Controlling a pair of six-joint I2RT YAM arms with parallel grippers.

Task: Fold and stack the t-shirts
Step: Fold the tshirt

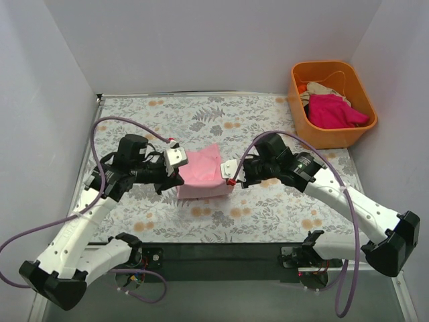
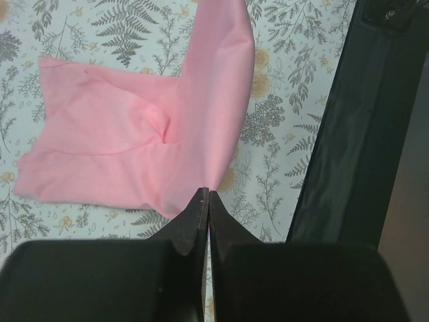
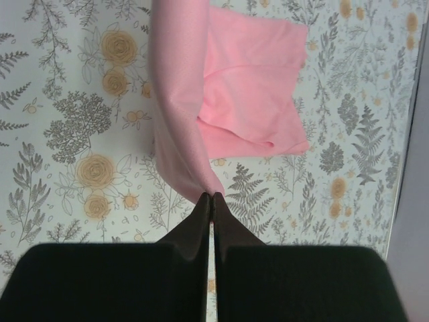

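Observation:
A light pink t-shirt [image 1: 201,173], partly folded, lies at the middle of the flowered table. My left gripper [image 1: 178,176] is shut on its near-left corner and holds it lifted; in the left wrist view the cloth [image 2: 147,134] rises to my closed left gripper [image 2: 206,194]. My right gripper [image 1: 230,178] is shut on the near-right corner; in the right wrist view the cloth [image 3: 248,87] drapes up to my closed right gripper [image 3: 212,196]. A magenta shirt [image 1: 338,111] and a cream one [image 1: 322,89] lie in the orange tub.
The orange plastic tub [image 1: 299,107] stands at the back right corner. White walls close in the left, back and right. The table's black near edge [image 2: 348,154] runs along the front by the arm bases.

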